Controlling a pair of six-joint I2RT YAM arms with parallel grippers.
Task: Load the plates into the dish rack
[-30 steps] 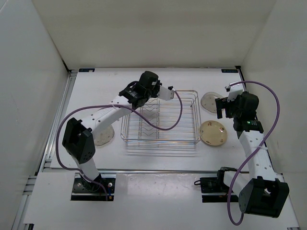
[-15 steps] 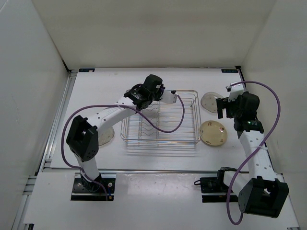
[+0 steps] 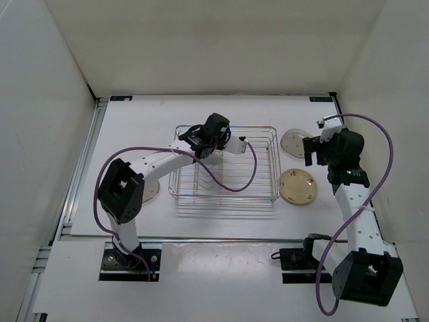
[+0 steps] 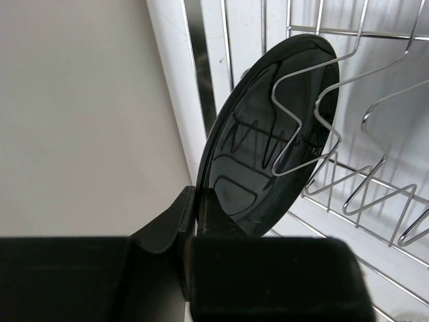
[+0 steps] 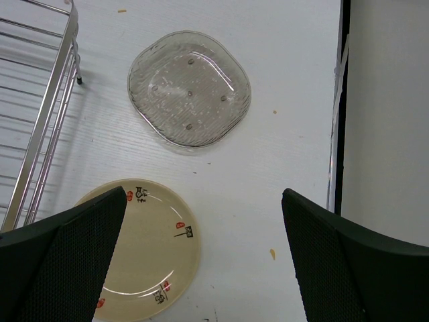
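My left gripper (image 4: 196, 204) is shut on the upper rim of the glossy black plate (image 4: 268, 147). It holds the plate on edge, leaning against the zigzag prongs (image 4: 315, 114) of the chrome dish rack (image 3: 224, 196). From above, the left gripper (image 3: 198, 137) hangs over the rack's back-left part. My right gripper (image 5: 204, 258) is open and empty, hovering above the table to the right of the rack. Below it lie a clear speckled plate (image 5: 189, 88) and a cream plate (image 5: 144, 248) with small red and black marks. Both lie flat on the table.
A second clear plate (image 3: 146, 191) lies left of the rack, partly under the left arm. The rack's right rim (image 5: 40, 134) is close to the two plates on the right. White walls enclose the table on three sides, and a metal rail (image 3: 80, 174) runs along its left edge.
The left arm has swung right and lowered the black plate towards the rack's prongs. The right arm and the plates on the table have not moved.
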